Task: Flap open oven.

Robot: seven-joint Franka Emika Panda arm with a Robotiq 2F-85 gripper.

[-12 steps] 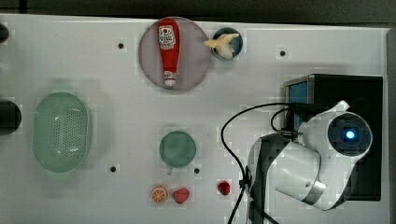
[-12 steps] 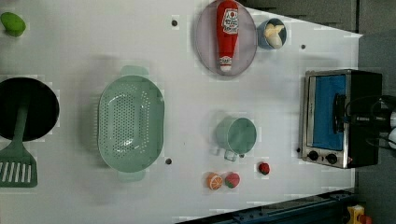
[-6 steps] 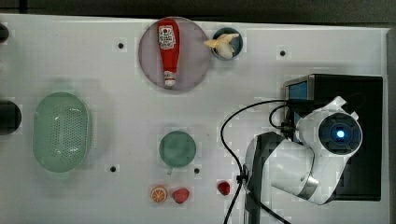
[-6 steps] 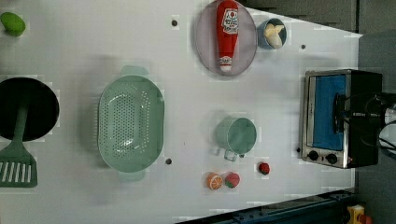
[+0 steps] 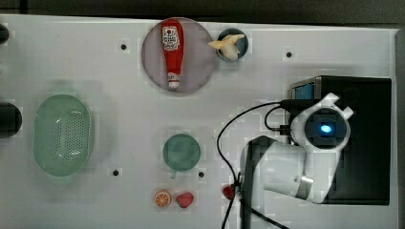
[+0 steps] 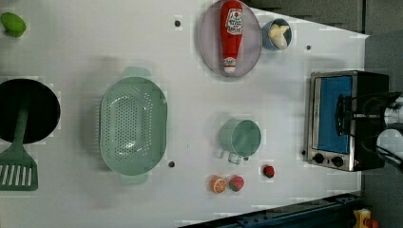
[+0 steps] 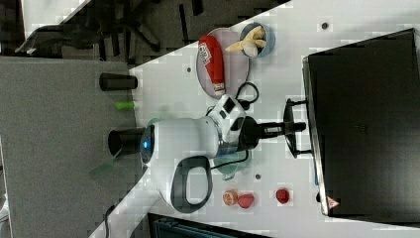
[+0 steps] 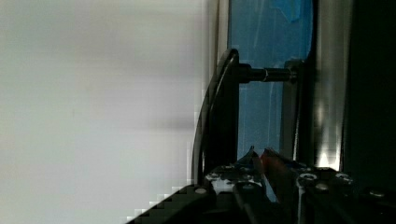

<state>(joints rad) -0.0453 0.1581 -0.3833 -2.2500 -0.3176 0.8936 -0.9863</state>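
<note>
There is one oven (image 6: 344, 118), one green colander (image 6: 133, 126), one ketchup bottle (image 6: 231, 35) on one plate (image 6: 208, 45), one cup (image 6: 241, 137), and one spatula (image 6: 18, 154).

1. In front of the oven (image 6: 354, 118) door, the bare counter (image 6: 285, 109) is open toward the green cup (image 6: 241, 137).
2. Nearest obstacles: the cup and a small red fruit (image 6: 268, 171), both apart from the door.
3. The bar handle (image 8: 219, 112) stands off the glass.
</note>
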